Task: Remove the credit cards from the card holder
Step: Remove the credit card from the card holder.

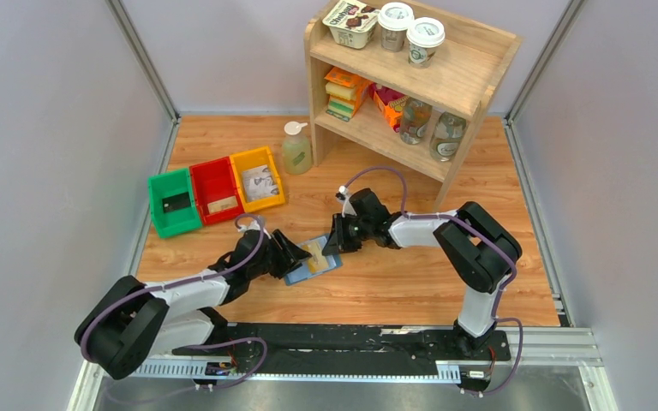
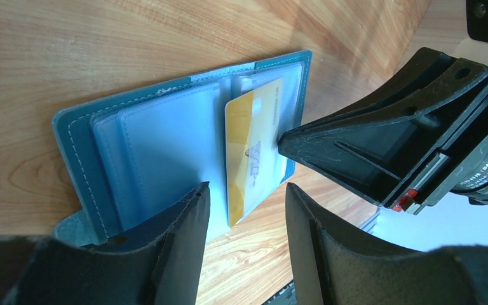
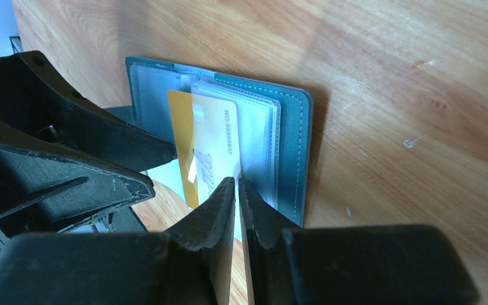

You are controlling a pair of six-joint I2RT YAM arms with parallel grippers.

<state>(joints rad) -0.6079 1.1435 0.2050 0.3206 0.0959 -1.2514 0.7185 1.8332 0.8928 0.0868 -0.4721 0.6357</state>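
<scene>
Over on the left, a tan card (image 1: 221, 205) is lying in the red bin (image 1: 207, 168) and a patterned card (image 1: 260, 181) in the yellow bin (image 1: 251, 155), well apart from the work.

Nearer me, the left hand (image 2: 246, 190) is hovering low at the holder (image 2: 165, 140), its fingers standing apart and gripping nothing. The holder is lying open on the bench (image 3: 387, 95) between the two arms, its clear sleeves fanning up a little. A yellow card (image 2: 254, 146) is sitting among those sleeves, neither end jutting past the holder's edge.

The right hand (image 3: 237, 184) is coming in from the other side with its fingers drawn almost together, tips right at the card's long edge. Whether they are actually nipping it, I cannot tell from here.

That card is looking light, thin and stiff, with slick faces, so I would expect a pinch to slip unless it lands squarely on both faces. The long edge seems the place to take it, pulling along the line of the pocket. The holder is soft and weighs next to nothing (it will probably drag along with the card), so the spread left hand is likely best used pressing down on the cover, clear of the sleeves.
</scene>
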